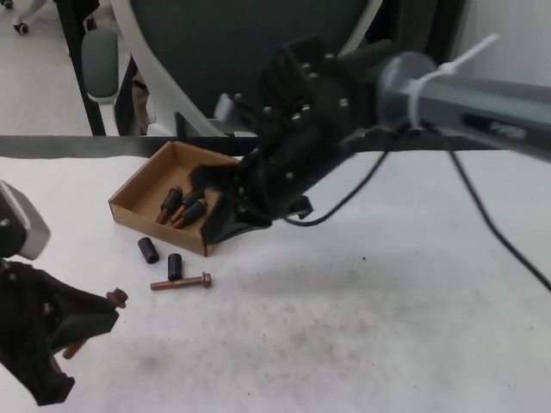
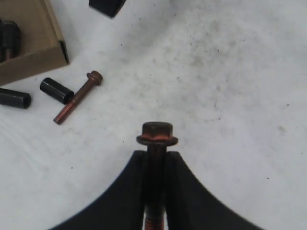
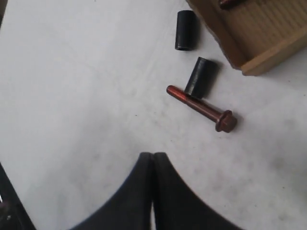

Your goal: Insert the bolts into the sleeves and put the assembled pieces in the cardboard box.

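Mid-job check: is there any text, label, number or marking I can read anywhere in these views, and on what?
No readable text anywhere.
On the cardboard box, held bolt, loose bolt and sleeves: no marks show.
On the dark patch on an arm's tube: too blurred to read.

White bench top (image 1: 387, 301), dark office chair (image 1: 224, 43) behind

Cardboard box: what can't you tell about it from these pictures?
High view: the right gripper covers part of the cardboard box, so the count inside is uncertain.
Left wrist view: the picture edge cuts off most of it.
Right wrist view: the edge leaves one corner.
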You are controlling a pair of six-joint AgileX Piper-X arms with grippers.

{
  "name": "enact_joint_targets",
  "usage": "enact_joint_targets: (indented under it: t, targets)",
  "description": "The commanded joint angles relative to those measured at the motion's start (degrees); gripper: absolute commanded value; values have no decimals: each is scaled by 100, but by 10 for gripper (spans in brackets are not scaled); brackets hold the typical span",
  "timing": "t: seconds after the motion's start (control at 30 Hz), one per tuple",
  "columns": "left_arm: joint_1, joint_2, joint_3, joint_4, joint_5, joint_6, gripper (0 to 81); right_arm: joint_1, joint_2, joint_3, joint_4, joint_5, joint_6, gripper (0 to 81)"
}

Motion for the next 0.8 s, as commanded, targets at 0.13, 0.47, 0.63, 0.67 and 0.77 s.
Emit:
enact_joint_targets:
  t: [0.13,0.47,0.63,0.67,0.77]
  targets:
    - [15,-1115,288,-135,251,-415,8,387,574,-994,874,923,-295,2]
    - [82,-2132,801,-149,250,-686,8,701,1419,-2137,1541,1852,-360,2]
    - [250,-2500,870,-133,437,-907,8,723,1542,-2353,1381,2040,-522,51]
    - [252,-2568,885,-133,449,-944,8,723,1542,-2367,1320,2040,-521,102]
    - [250,-2699,891,-133,458,-1007,8,748,1542,-2407,1231,2056,-461,314]
